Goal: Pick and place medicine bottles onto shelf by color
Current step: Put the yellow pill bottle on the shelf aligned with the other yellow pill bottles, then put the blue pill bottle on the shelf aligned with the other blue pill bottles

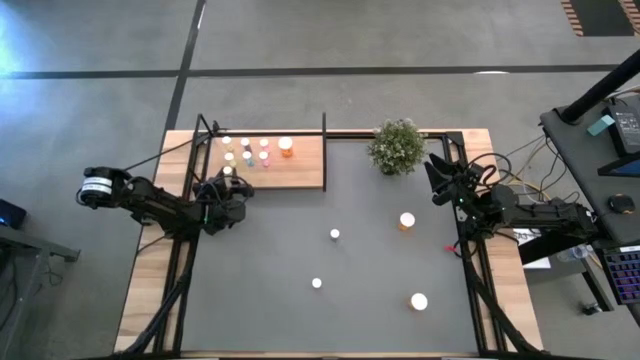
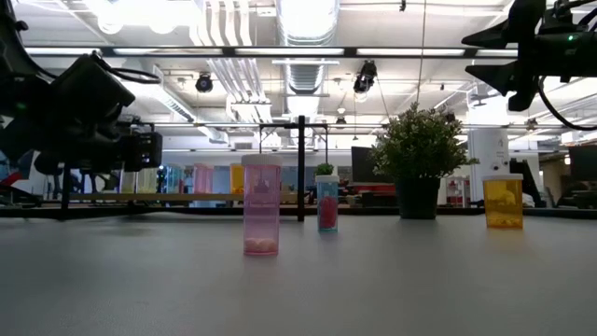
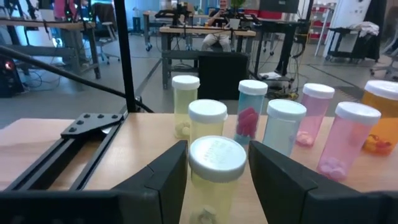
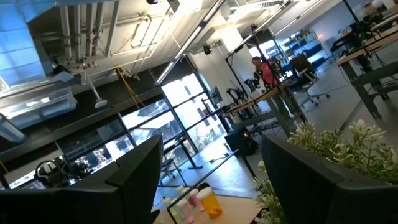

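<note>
Left pincer (image 3: 216, 180): at the shelf's (image 1: 300, 170) near left edge, narrowly parted, both fingers (image 3: 163, 177) closed against a yellow-green bottle (image 3: 214, 174) with a white cap.

Shelf: far left of the counter (image 1: 260, 290); carries yellow-green, bluish, pink and orange bottles in short rows, just ahead of the held one.

Counter, open area: small pink bottle (image 2: 261, 205), small bluish bottle (image 2: 327, 203), larger orange bottle (image 2: 504, 201) and one more white-capped bottle (image 1: 419, 301), all upright, well apart.

Potted plant (image 1: 397, 146): far edge, right of shelf.

Right pincer (image 4: 211, 180): raised beside the plant, fingers wide apart, holding nothing.
</note>
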`<state>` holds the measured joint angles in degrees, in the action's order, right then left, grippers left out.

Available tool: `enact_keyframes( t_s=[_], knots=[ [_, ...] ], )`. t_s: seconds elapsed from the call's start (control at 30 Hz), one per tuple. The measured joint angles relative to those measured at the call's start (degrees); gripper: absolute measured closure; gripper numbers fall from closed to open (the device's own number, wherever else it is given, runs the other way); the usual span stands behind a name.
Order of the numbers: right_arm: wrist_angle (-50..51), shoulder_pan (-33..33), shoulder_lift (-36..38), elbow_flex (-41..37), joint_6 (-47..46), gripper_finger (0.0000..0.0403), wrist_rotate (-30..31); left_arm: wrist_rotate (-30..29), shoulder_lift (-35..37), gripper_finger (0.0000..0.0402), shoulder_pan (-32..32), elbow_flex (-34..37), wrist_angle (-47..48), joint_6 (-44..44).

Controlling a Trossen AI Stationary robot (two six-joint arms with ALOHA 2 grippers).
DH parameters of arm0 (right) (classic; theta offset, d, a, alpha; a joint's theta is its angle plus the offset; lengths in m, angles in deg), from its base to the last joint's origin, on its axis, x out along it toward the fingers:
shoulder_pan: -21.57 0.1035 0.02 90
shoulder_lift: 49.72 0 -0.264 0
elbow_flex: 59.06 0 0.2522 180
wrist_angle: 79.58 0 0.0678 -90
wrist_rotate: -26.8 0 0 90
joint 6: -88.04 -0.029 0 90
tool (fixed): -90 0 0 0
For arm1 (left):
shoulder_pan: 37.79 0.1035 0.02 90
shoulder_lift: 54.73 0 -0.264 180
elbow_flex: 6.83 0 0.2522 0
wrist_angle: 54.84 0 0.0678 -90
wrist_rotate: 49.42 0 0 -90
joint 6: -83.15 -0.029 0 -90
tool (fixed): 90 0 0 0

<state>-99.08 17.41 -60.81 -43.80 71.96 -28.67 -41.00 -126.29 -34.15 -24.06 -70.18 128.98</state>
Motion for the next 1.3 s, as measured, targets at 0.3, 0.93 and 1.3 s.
enact_keyframes(
  t_s=[0.3, 0.93, 1.3],
  knots=[
    [0.00, 0.02, 0.00, 0.00, 0.02, 0.0142, 0.00, -1.73, 0.35, 0.0238, 0.00, -0.47, -0.04, -0.20],
    [0.01, 0.01, 0.02, 0.00, 0.01, 0.0142, 0.01, -2.74, 5.13, 0.0200, -0.02, -1.08, -0.52, -6.37],
    [0.02, 0.01, 0.01, 0.00, 0.01, 0.0142, 0.01, -2.89, 15.17, 0.0200, -0.01, -4.06, -0.46, -19.66]
  ],
)
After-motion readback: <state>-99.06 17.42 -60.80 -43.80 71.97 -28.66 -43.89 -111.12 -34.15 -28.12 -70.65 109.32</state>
